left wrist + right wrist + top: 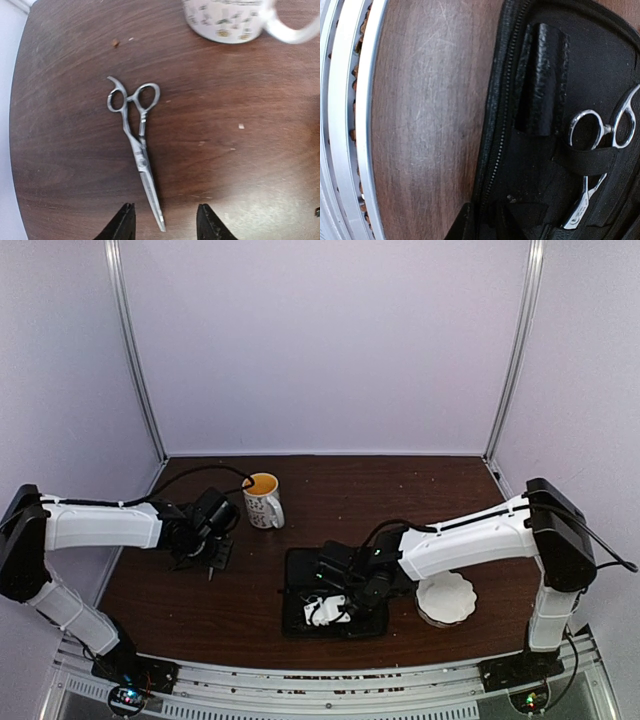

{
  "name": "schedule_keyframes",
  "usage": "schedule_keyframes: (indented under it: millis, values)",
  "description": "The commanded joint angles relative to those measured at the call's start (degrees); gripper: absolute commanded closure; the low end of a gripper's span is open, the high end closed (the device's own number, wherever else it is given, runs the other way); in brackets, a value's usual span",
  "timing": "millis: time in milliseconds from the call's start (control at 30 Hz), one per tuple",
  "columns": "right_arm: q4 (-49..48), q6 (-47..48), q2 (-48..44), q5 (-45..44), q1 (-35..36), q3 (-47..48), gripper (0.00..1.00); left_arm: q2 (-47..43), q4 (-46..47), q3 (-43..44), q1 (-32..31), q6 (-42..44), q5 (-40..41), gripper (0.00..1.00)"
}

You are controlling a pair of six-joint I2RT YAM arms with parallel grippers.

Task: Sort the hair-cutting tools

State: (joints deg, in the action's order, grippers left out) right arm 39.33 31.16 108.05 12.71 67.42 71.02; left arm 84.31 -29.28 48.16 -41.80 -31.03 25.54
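Left gripper [165, 220]: jaws spread wide, holding nothing. Silver scissors [136, 142] flat on wood table [240, 165], blades closed, tip lying between fingertips, ring handles pointing away ahead. Patterned mug [225, 20] farther ahead, off to right. Right gripper [338, 578]: low over open black case [540, 75] (fingers lost against dark lining, so cannot tell its spread). Second scissors [592, 145] ahead and right of it, inside case, tucked under elastic strap [585, 161], rings exposed.
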Motion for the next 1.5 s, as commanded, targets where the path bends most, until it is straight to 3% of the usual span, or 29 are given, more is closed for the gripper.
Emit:
schedule_keyframes:
  millis: [0, 400, 633, 767, 1133, 1467]
  values:
    - [-1.63, 0.02, 2.60, -5.74, -0.38, 2.78, 0.87, -2.84, 3.14, -2.36, 3.35, -1.99, -1.74, 0.55]
    - [-1.65, 2.85, 2.71, -7.29, -3.57, 4.78, 0.88, -1.26, 5.36, -2.68, 10.57, 0.65, -10.16, 0.61]
    - [0.90, 3.31, -4.66, 0.76, -3.74, 3.46, 0.68, 4.16, 5.59, 0.56, 15.30, 2.93, -10.33, 0.60]
    - [2.98, 3.30, -9.36, 2.34, -4.11, 2.63, 0.64, 7.92, 5.81, 3.83, 17.65, 5.19, -12.10, 0.61]
    - [0.71, 1.43, -16.75, 1.16, -4.89, -3.52, 0.62, 17.03, 4.12, 12.00, 18.26, 6.95, -18.28, 0.66]
    - [-0.40, 1.52, -17.81, 1.55, -5.61, -4.38, 0.61, 18.38, 3.35, 10.05, 18.27, 4.35, -16.53, 0.68]
